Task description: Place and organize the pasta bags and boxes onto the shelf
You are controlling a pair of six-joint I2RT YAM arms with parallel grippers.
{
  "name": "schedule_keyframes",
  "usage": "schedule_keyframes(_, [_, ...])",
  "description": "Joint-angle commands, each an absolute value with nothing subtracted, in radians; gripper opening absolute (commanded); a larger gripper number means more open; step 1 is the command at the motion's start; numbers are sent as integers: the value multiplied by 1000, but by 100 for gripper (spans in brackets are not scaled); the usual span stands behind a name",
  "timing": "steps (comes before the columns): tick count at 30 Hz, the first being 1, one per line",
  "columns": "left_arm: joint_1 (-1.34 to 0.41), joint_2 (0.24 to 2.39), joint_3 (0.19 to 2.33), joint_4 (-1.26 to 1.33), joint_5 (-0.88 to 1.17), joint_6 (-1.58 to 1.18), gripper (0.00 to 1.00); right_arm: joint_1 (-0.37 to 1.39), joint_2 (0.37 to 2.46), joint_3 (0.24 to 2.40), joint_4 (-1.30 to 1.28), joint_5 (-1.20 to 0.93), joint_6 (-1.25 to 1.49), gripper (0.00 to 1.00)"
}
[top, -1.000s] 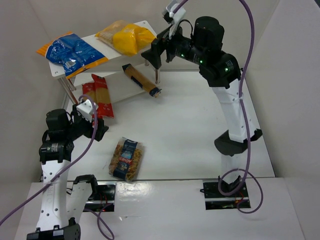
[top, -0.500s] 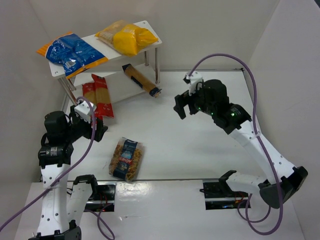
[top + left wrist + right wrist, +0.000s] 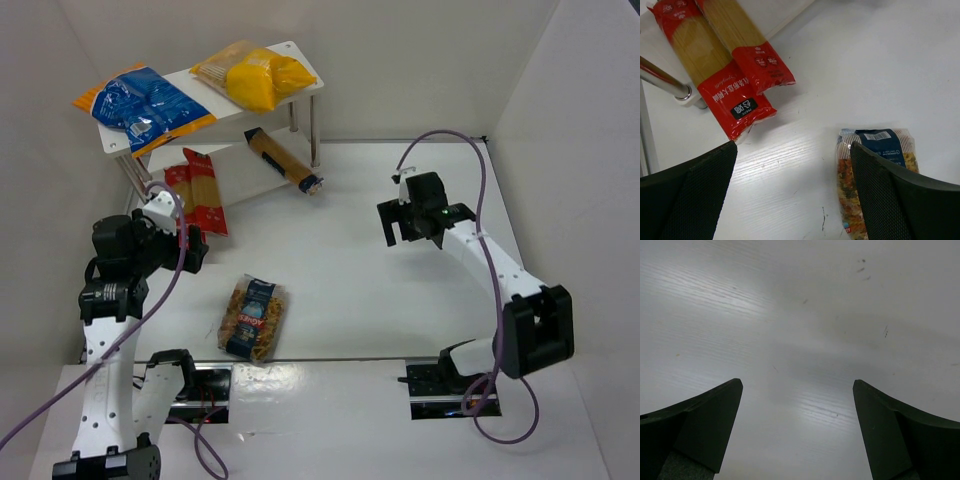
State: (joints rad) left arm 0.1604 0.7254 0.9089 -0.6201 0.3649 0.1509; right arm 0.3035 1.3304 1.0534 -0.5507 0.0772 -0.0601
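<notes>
Both left fingers [image 3: 687,195] and right fingers [image 3: 695,425] gape empty above the white table [image 3: 350,270].

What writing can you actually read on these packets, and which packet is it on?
"Spaghetti", upside down and only probably: red spaghetti packs.
Black label on one of them: too blurred to read.
Barcode on the small clear bag: digits too small.
Blue-and-orange bag, yellow bag, long box: print unreadable.

Shelf leg [image 3: 662,81] beside red spaghetti packs [image 3: 710,65]
</notes>
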Motion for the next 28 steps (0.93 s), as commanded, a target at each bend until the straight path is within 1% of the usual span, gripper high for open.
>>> schedule_keyframes(1, [166, 739, 899, -584, 342, 126, 99, 281, 1380, 1064, -552, 151, -43, 100])
schedule_keyframes(5, [166, 729, 899, -584, 353, 126, 99, 281, 1350, 1039, -552, 111, -57, 100])
schedule_keyframes(7, [166, 719, 899, -584, 353, 126, 99, 281, 1336, 1039, -543, 147, -66, 100])
schedule_keyframes(11, [166, 719, 899, -584, 362, 135, 99, 281, 1336, 1039, -543, 147, -66, 100])
schedule_keyframes(17, [166, 719, 899, -584, 362, 135, 99, 281, 1269, 1020, -543, 126, -66, 100])
schedule_keyframes(26, [166, 729, 899, -584, 371, 135, 99, 281, 1278, 1020, -552, 94, -75, 100])
schedule_keyframes(28, [166, 729, 899, -584, 371, 135, 99, 281, 1287, 1029, -552, 54, -75, 100])
